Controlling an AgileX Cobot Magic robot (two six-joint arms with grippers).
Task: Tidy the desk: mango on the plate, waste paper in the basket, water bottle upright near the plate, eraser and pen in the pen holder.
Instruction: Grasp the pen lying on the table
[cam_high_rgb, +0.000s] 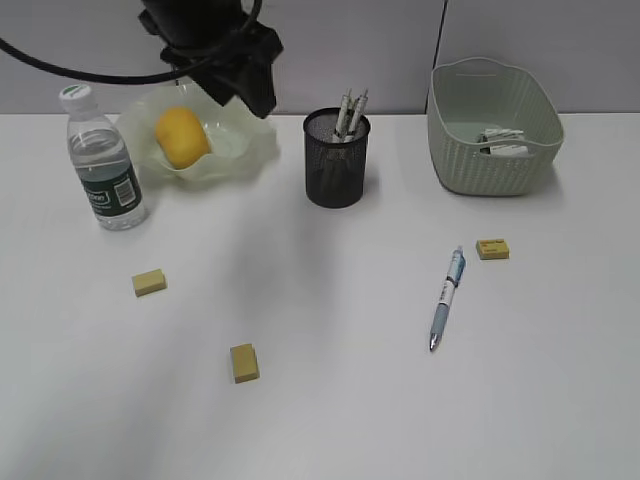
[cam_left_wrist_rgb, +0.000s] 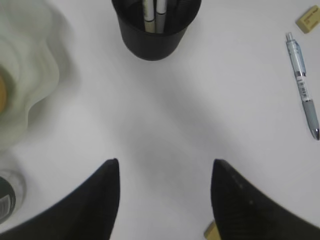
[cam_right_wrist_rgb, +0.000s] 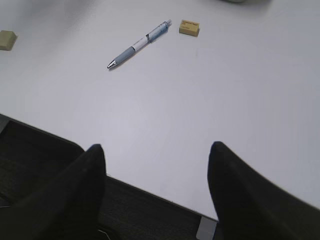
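Exterior view: mango (cam_high_rgb: 181, 136) in plate (cam_high_rgb: 245, 150), water bottle (cam_high_rgb: 103, 158) upright beside it. Pen (cam_high_rgb: 446, 297), three erasers loose on desk (cam_high_rgb: 330, 400). Left gripper (cam_left_wrist_rgb: 165, 192) spread, empty; right gripper (cam_right_wrist_rgb: 156, 187) likewise. Risk: thin pen may roll from pinch; pen holder (cam_high_rgb: 337, 158) may tip if nudged.

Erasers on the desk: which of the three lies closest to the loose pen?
The eraser at right, in front of the basket, just beside the pen at its clip end. The other two erasers lie far off on the left half.
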